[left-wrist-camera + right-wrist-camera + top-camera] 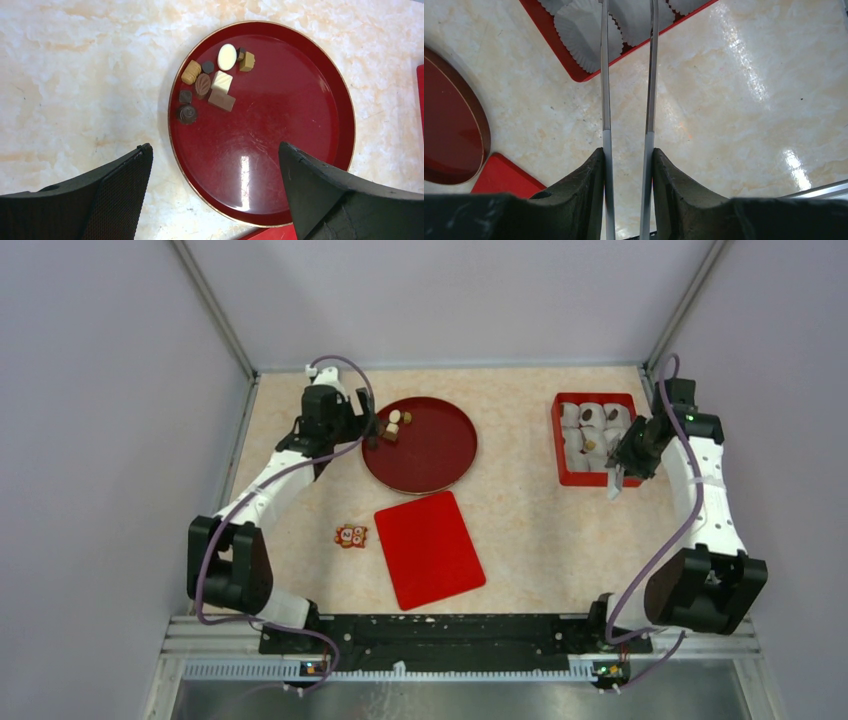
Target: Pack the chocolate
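Several small chocolates (210,85), dark brown, tan and white, lie clustered at the far-left of a round red plate (290,115); the top view shows them too (393,426). My left gripper (215,150) is open and empty, hovering over the plate's far-left rim, short of the chocolates. My right gripper (628,152) is shut on metal tongs (604,75). The tongs' blades stand apart with nothing visible between them and reach over the white paper cups (579,30) in the red box (557,445). Their tips are cut off by the frame's top.
A flat red lid (428,548) lies in the table's middle, just below the round plate (430,455). A small red-orange packet (351,536) lies left of the lid. A few cups in the box hold dark pieces. Grey walls enclose the table.
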Controlling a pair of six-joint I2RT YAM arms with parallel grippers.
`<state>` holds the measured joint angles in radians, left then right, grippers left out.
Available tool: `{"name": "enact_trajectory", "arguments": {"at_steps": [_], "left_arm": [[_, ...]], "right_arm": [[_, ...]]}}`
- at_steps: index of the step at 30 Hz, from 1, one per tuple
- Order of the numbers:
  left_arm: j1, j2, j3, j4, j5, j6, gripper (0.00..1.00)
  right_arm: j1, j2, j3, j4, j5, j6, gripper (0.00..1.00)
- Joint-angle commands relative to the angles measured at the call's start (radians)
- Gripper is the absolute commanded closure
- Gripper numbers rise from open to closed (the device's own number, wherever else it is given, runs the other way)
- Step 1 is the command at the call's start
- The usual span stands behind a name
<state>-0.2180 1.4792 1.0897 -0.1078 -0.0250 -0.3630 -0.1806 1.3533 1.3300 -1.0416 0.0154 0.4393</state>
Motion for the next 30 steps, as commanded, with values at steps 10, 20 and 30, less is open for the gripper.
{"name": "enact_trajectory", "arguments": {"at_steps": [10, 20, 30], "left_arm": [[-0.003, -0.002, 0.129, -0.044, -0.022, 0.106, 0.01], [-0.002, 0.009, 0.146, -0.049, -0.044, 0.146, 0.01], [-0.003, 0.048, 0.177, -0.065, -0.029, 0.069, 0.01]], "right_arm": [[-0.066, 0.025, 0.031, -0.017, -0.097, -0.006, 0.97], [-0.111, -0.001, 0.001, -0.001, -0.026, -0.005, 0.97], [-0.149, 0.073, 0.021, 0.042, -0.032, -0.053, 0.95]]}}
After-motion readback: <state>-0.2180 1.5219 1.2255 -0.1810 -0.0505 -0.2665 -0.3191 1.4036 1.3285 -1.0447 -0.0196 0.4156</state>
